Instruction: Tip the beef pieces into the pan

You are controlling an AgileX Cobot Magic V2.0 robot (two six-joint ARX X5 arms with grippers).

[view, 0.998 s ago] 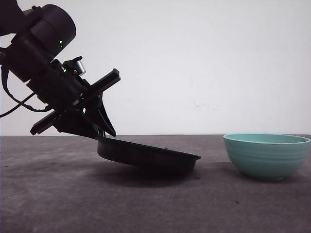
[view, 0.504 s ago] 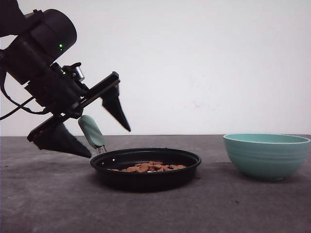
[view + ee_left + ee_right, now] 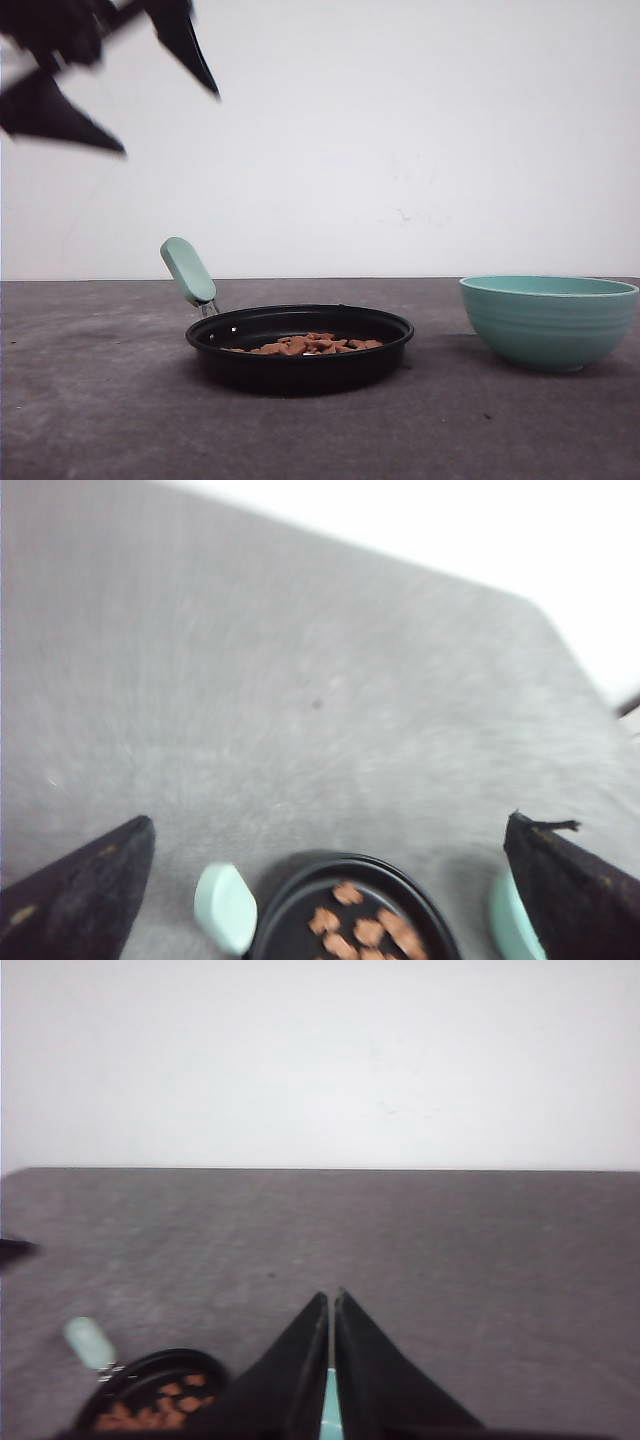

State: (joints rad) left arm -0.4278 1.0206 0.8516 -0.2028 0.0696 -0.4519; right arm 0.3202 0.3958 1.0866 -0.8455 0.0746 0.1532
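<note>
Left jaws wide, high above pan [image 3: 300,345]

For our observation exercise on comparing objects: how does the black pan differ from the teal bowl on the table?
The pan is black, shallow and smooth-sided; the bowl is teal, deeper and ribbed. The pan has a mint-green handle angled upward; the bowl has none. The pan holds beef pieces; nothing shows above the bowl's rim. Both are round and sit upright on the table.

Your lighting is even and bright, the white wall behind nearly blown out; soft shadows sit under the pan [image 3: 300,345] and the bowl [image 3: 548,322]; your left gripper [image 3: 168,122] is smeared by motion blur; both wrist views look soft, the beef pieces [image 3: 362,929] between the fingers [image 3: 75,895] hazy.
</note>
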